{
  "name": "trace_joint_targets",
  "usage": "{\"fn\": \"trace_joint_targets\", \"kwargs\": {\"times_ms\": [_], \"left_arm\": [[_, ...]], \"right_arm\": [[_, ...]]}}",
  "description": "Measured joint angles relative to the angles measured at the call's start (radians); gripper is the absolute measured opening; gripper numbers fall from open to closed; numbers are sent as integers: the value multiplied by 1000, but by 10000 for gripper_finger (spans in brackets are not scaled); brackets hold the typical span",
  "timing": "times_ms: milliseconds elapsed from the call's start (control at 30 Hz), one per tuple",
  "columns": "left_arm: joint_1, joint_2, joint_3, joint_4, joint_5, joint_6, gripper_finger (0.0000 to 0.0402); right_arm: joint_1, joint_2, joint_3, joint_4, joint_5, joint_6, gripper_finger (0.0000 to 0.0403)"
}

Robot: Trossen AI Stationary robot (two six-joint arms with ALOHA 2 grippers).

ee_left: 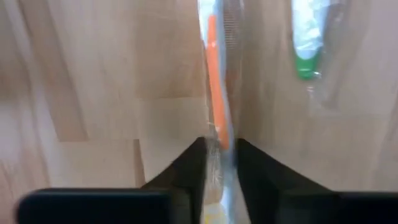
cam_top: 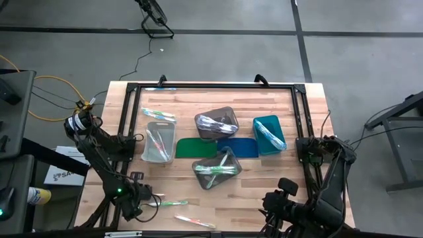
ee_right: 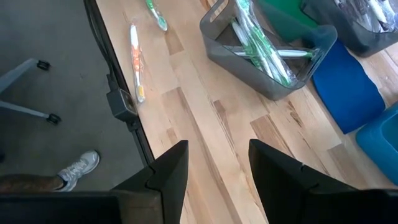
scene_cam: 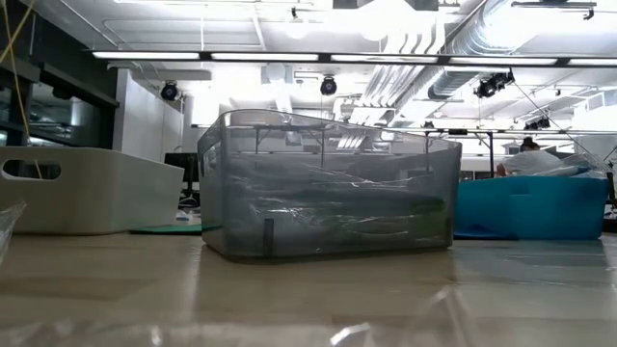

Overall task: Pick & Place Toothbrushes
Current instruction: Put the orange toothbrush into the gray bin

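Note:
My left gripper point(cam_top: 141, 203) point(ee_left: 219, 144) stands over the table's near left part, pointing down, closing on an orange toothbrush point(ee_left: 214, 74) in a clear wrapper. A green toothbrush point(cam_top: 168, 203) point(ee_left: 305, 43) lies flat beside it. Another orange toothbrush point(cam_top: 195, 221) point(ee_right: 135, 62) lies flat near the near edge. More toothbrushes sit in the bins. My right gripper point(cam_top: 272, 201) point(ee_right: 217, 168) hangs open above the near right part, with nothing between its fingers. My left gripper is closing its two fingers around the wrapped orange toothbrush, one on each long side of the stick point(ee_left: 219, 134). The fingers come from above, pointing down, and lie across it. The toothbrush lies flat on the table.
A clear bin point(cam_top: 158, 142), two grey bins point(cam_top: 217, 123) point(cam_top: 217, 168) and a teal bin point(cam_top: 269, 134) stand mid-table around a green mat point(cam_top: 196, 147) and a blue mat point(cam_top: 238, 147). Loose toothbrushes point(cam_top: 158, 114) lie at the far left. A person's shoe point(ee_right: 78, 168) shows beyond the near edge.

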Motion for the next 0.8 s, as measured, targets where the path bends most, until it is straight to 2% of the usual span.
{"fn": "trace_joint_targets", "kwargs": {"times_ms": [167,433,533,633,800], "left_arm": [[0,0,0,-9,-8,-45,13],[0,-33,26,-45,-29,-57,6],[1,-68,55,-176,-67,-52,7],[1,-110,111,-225,-92,-37,6],[2,-168,204,-291,-215,30,5]], "right_arm": [[0,0,0,0,0,-4,162],[0,0,0,0,0,-5,162],[0,0,0,0,0,-9,162],[0,0,0,5,0,-29,162],[0,1,0,7,24,-33,162]]}}
